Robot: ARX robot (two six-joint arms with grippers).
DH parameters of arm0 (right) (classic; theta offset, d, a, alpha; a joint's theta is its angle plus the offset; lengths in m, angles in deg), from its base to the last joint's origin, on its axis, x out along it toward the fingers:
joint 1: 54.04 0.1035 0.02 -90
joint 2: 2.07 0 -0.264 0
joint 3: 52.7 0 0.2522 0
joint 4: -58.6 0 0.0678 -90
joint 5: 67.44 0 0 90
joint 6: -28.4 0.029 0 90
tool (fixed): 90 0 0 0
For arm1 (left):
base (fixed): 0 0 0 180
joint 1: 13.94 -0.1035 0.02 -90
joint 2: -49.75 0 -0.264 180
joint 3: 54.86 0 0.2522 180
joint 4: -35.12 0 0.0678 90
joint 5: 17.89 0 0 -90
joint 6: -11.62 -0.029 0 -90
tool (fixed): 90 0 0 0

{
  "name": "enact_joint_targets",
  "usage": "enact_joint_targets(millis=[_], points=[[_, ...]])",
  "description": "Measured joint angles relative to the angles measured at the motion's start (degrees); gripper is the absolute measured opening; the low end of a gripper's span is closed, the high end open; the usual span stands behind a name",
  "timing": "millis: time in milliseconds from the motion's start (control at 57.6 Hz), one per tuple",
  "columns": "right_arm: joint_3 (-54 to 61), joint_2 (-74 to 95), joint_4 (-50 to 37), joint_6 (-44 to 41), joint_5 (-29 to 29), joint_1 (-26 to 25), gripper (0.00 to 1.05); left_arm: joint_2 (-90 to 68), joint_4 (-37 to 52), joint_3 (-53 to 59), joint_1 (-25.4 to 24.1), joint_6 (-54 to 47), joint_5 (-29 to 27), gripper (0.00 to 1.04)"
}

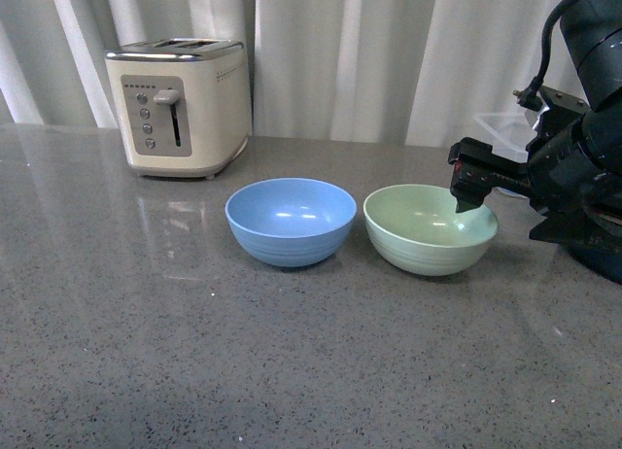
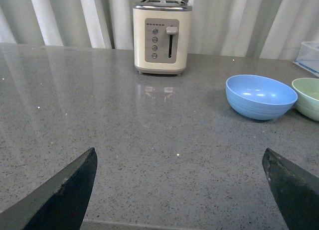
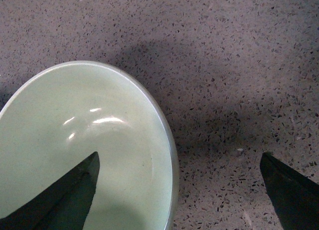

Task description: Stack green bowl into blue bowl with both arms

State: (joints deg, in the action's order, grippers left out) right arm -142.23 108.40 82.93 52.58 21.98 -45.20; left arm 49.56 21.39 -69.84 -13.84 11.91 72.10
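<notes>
The blue bowl (image 1: 290, 221) and the green bowl (image 1: 428, 232) stand upright side by side on the grey countertop, green to the right. My right gripper (image 1: 474, 191) is open at the green bowl's right rim. In the right wrist view, one finger (image 3: 65, 200) hangs over the inside of the green bowl (image 3: 84, 135) and the other (image 3: 291, 190) over the counter outside, so the right gripper (image 3: 179, 155) straddles the rim. My left gripper (image 2: 178, 151) is open and empty, low over the counter, well left of the blue bowl (image 2: 260, 95) and the green bowl (image 2: 309, 96). The left arm is out of the front view.
A cream toaster (image 1: 180, 104) stands at the back left and shows in the left wrist view (image 2: 162, 36). A clear plastic container (image 1: 505, 128) sits behind the right arm. White curtains close off the back. A dark rounded object (image 1: 598, 259) lies under the right arm.
</notes>
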Motion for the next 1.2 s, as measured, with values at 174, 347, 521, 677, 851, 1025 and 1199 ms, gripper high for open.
enact_joint_targets(millis=[174, 347, 521, 677, 851, 1025, 1199], points=[[-0.9, 1.2, 0.8, -0.1, 0.8, 0.2, 0.56, 0.0, 0.0, 0.0, 0.0, 0.0, 0.0, 0.98], [-1.8, 2.5, 1.7, -0.4, 2.2, 0.2, 0.26, 0.0, 0.0, 0.0, 0.0, 0.0, 0.0, 0.98], [-2.3, 2.5, 1.9, -0.4, 2.5, 0.1, 0.02, 0.0, 0.0, 0.0, 0.0, 0.0, 0.0, 0.98], [-2.6, 1.4, 2.7, -1.0, 2.5, 0.2, 0.01, 0.0, 0.0, 0.0, 0.0, 0.0, 0.0, 0.98], [-5.0, -1.9, 3.7, -1.3, 1.1, 1.2, 0.01, 0.0, 0.0, 0.0, 0.0, 0.0, 0.0, 0.98], [-10.7, -5.4, 4.3, -1.6, 0.5, 6.2, 0.01, 0.0, 0.0, 0.0, 0.0, 0.0, 0.0, 0.98], [-15.1, -3.1, 5.5, -2.0, 1.2, 11.8, 0.01, 0.0, 0.0, 0.0, 0.0, 0.0, 0.0, 0.98]])
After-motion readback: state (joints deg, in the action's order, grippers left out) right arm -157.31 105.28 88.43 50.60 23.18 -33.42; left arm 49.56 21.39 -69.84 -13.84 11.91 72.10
